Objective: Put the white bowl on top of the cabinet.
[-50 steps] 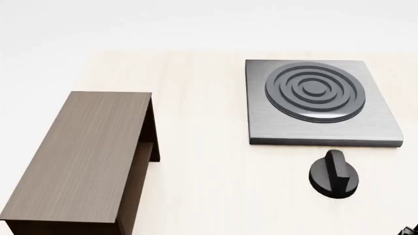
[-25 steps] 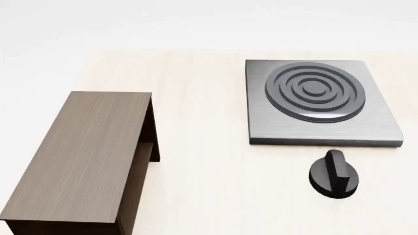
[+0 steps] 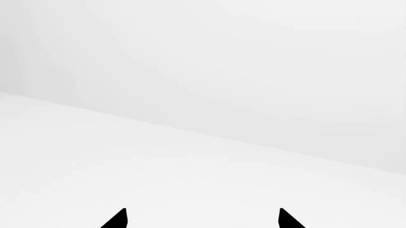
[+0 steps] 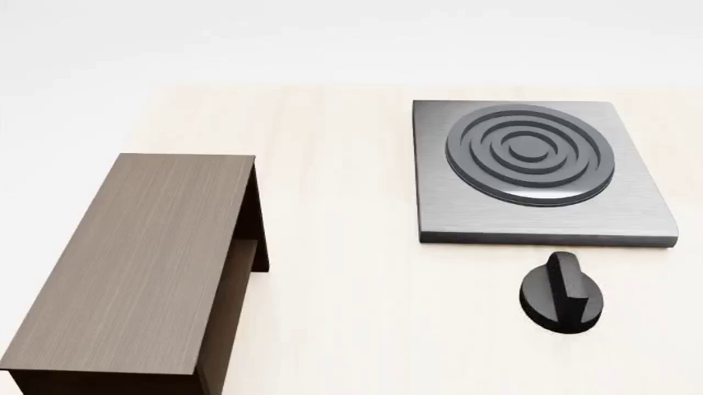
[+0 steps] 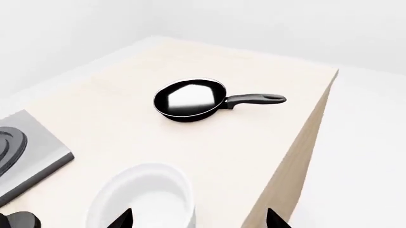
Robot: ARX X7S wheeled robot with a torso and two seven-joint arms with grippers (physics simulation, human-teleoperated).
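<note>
White bowl (image 5: 142, 197) sat on the light wood table (image 5: 254, 142) near its edge, directly under the right gripper (image 5: 199, 219), whose black tips were spread apart with nothing between them. Grey stove plate (image 5: 22, 156) lay beside the bowl; black frying pan (image 5: 189, 99) further out, apart from both. Left gripper (image 3: 201, 219) tips were also apart, facing only blank white. Head view: dark brown cabinet (image 4: 143, 263) at the table's left edge, top bare, black knob (image 4: 561, 293) just before the stove plate.
</note>
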